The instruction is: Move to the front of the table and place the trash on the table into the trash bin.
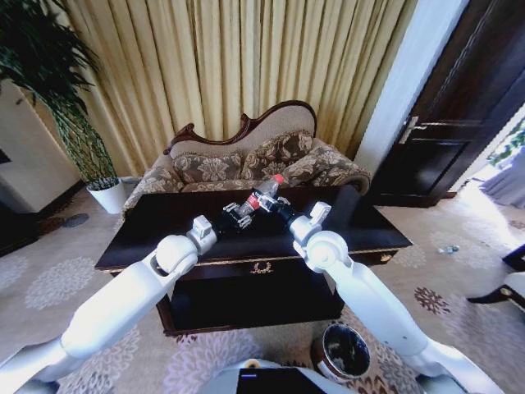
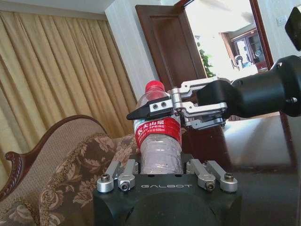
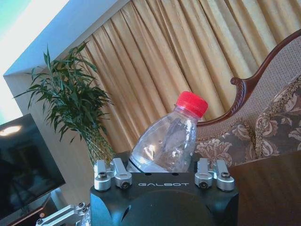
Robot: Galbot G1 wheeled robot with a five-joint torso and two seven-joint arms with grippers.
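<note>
Gold curtains [image 1: 246, 57] hang behind a floral sofa [image 1: 254, 164]; patterned carpet [image 1: 49, 283], dark door [image 1: 459, 98].

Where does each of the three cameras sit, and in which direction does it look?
Head view: high on the robot, looking down at the table, sofa and bin; both arms show.
Left wrist view: on the left arm, facing the bottle and door; the right gripper reaches in.
Right wrist view: on the right arm, facing curtain and plant.
All share the bottle.
</note>
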